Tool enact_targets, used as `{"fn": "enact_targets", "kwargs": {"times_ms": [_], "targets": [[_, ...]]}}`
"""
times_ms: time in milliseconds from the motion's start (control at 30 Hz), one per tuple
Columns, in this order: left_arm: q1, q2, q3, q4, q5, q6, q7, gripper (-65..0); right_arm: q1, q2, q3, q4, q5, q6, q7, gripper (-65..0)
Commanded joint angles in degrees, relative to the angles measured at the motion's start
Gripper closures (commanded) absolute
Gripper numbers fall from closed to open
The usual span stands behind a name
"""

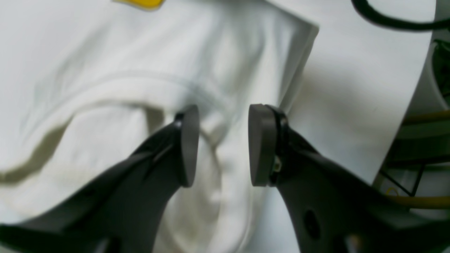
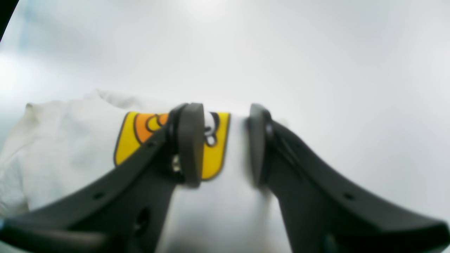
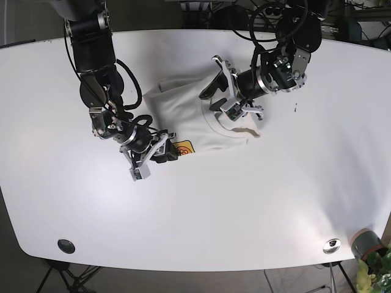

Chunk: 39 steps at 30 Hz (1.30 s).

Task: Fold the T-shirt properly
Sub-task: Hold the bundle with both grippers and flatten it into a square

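Note:
The white T-shirt lies crumpled in the middle of the white table, with a yellow and orange print at its lower left edge. My left gripper hovers open over the neckline, and a ridge of fabric lies in the gap between its pads. My right gripper stands part open at the shirt's printed edge. In the right wrist view its pads straddle the T-shirt at the print.
A black cable hangs past the table edge by the left arm. A black disc and a metal fitting sit near the front edge, and a potted plant stands at the bottom right.

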Motion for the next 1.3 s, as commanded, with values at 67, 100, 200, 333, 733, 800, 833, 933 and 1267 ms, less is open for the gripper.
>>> {"fn": "enact_targets", "kwargs": {"times_ms": [67,100,200,333,733,800,833,933,1267], "targets": [[1.2,-0.6,-0.5,0.5,-0.5,-0.1,-1.3,-21.7,1.9,0.1,-1.5,-1.2,1.2,0.61,4.4,-19.7],[1.3,-1.3,-1.1,-0.2,-0.5,-0.1,-1.3,-21.7,1.9,0.3,-1.7,-1.5,1.1,0.61,4.7,-19.7],[1.2,-2.4,-2.6,-3.9,-0.9,-0.1,-1.5,-21.7,2.0,1.1,-1.7,-2.9,1.1,0.61,5.6,-19.7],[0.0,-2.5,-4.9,-9.1,-0.8,-0.2,-1.7,-21.7,2.5,1.9,-1.7,-3.7,1.1,0.61,6.0,-19.7],[-8.2,-2.5,-5.2,-18.7,-0.5,-0.3,-1.7,-21.7,2.3,4.6,-1.7,-3.7,1.1,0.61,6.2,-19.5],[-9.8,-2.3,-5.2,-20.4,-0.5,-0.3,-1.7,-21.7,2.0,4.8,-1.7,-3.7,1.1,0.7,6.2,-19.5],[-10.7,-2.3,-5.2,-21.4,-0.5,-0.3,-1.7,-21.7,1.6,5.2,-1.6,-3.7,1.1,0.7,6.2,-19.5],[-13.0,-2.2,-5.2,-24.1,-0.5,-0.3,-1.7,-21.7,1.1,6.0,-1.6,-3.4,1.1,0.7,6.3,-19.5],[-22.1,-1.3,-4.4,-32.0,-0.5,-0.3,-1.7,-21.7,-3.0,7.0,-1.3,-2.0,1.1,0.7,6.4,-19.5]]}}
